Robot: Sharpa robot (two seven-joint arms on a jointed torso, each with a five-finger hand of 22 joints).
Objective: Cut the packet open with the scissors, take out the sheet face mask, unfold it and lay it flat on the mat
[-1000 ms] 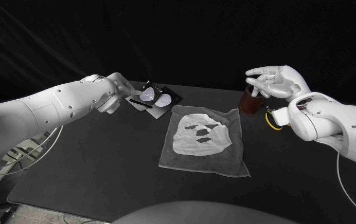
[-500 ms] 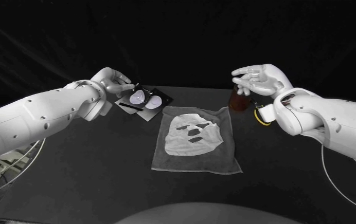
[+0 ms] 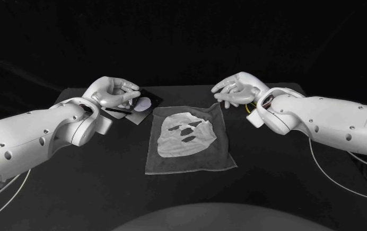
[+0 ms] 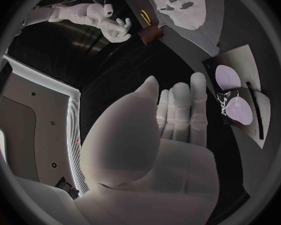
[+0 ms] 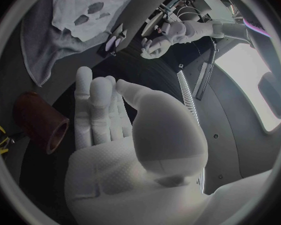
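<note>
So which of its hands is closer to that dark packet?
Left. The left hand is right beside the packet; the right hand is across the mat from it.

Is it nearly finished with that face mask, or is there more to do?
It looks finished. Done: the sheet mask lies unfolded and flat on the grey mat, and the packet lies on the table beside it. In hand: nothing; the left robot hand and right robot hand both hold nothing, fingers apart. Left: nothing that I can see, perhaps only drawing the arms back.
</note>
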